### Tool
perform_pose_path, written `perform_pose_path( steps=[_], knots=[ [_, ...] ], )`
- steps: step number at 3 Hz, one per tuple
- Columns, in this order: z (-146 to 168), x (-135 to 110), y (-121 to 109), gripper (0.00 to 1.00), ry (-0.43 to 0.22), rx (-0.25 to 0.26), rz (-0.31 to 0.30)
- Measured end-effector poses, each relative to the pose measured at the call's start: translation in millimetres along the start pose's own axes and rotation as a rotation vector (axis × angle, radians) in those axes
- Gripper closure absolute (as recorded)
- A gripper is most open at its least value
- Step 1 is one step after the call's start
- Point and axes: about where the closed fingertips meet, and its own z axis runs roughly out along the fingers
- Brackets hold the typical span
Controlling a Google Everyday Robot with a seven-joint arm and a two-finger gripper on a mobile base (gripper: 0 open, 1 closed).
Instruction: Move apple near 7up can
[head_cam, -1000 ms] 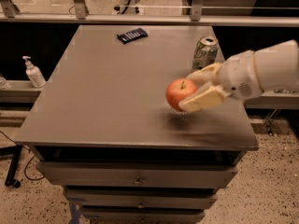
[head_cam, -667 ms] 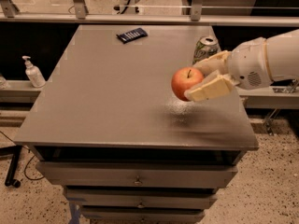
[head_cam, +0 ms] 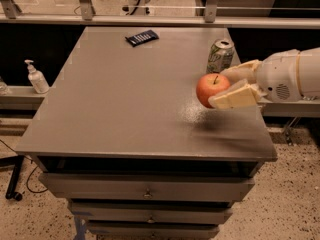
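The red-orange apple (head_cam: 212, 89) is held between the two cream fingers (head_cam: 234, 97) of my gripper (head_cam: 224, 87), lifted a little above the grey table top (head_cam: 120, 99) at its right side. The gripper is shut on the apple; my white arm comes in from the right edge. The 7up can (head_cam: 220, 56), silver-topped with green and white sides, stands upright on the table just behind the apple and the upper finger, a short gap away.
A dark flat packet (head_cam: 142, 37) lies at the table's far middle. A white pump bottle (head_cam: 36, 77) stands on a ledge to the left. Drawers (head_cam: 146, 190) run below the table front. A railing (head_cam: 150, 19) crosses behind.
My gripper has carried the apple up and to the right, closer to the 7up can. The can and the dark packet have not moved.
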Motion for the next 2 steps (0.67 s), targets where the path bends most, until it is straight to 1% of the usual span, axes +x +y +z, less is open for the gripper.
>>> perform_pose_path(
  steps=[1, 2],
  knots=[
    [-8, 19, -39, 1.0, -0.049, 0.084, 0.049],
    [-11, 38, -75, 1.0, -0.099, 0.144, 0.1]
  ],
)
